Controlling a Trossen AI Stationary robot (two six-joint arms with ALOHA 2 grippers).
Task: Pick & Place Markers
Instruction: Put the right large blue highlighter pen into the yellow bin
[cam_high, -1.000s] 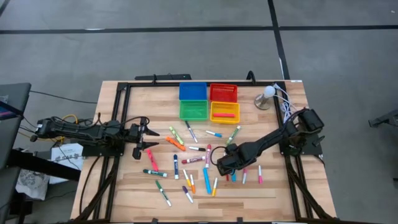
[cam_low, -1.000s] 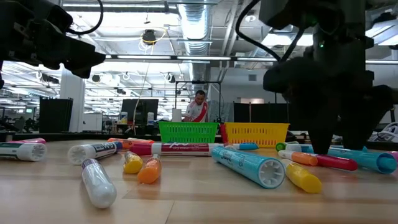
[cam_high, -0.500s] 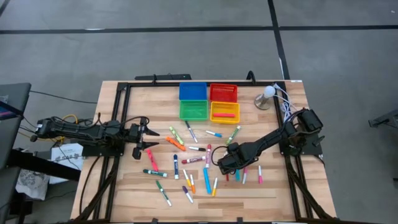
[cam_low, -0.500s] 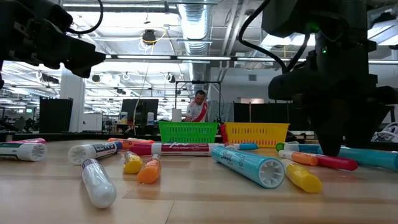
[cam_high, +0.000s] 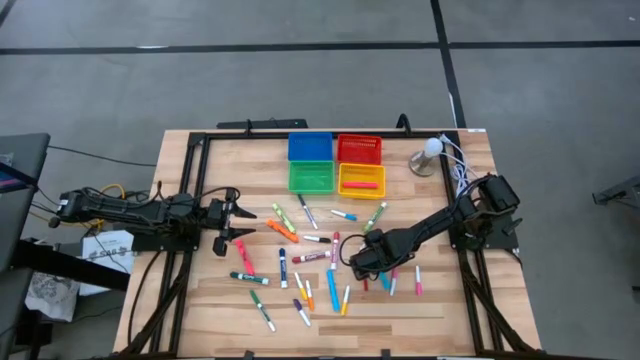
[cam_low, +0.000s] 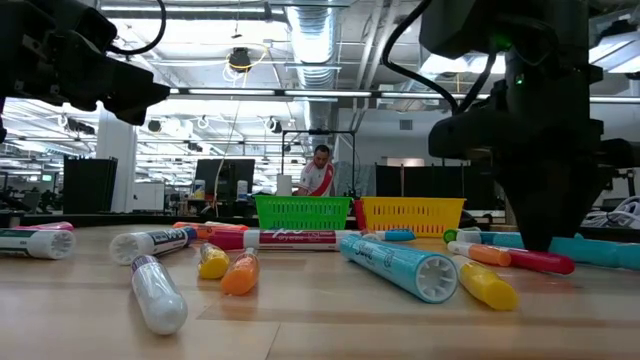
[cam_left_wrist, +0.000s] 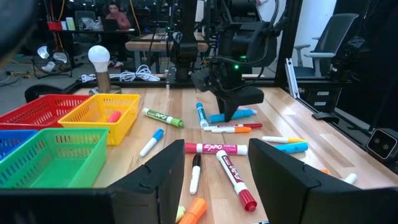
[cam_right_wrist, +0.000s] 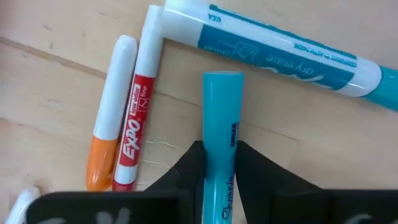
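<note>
Right wrist view: the right gripper (cam_right_wrist: 217, 163) had its fingers pressed against both sides of a teal marker (cam_right_wrist: 219, 118) at lower centre of the frame, apparently gripping it for lifting. Beside it, to the left, lay a red marker (cam_right_wrist: 138, 118) and an orange marker (cam_right_wrist: 107, 130). The left gripper (cam_high: 243, 212), part open and empty, waited at the table's left.

Red marker (cam_right_wrist: 135, 112) and white-teal marker (cam_right_wrist: 273, 50) crowd the teal marker (cam_right_wrist: 219, 124) — bare wood beyond.
</note>
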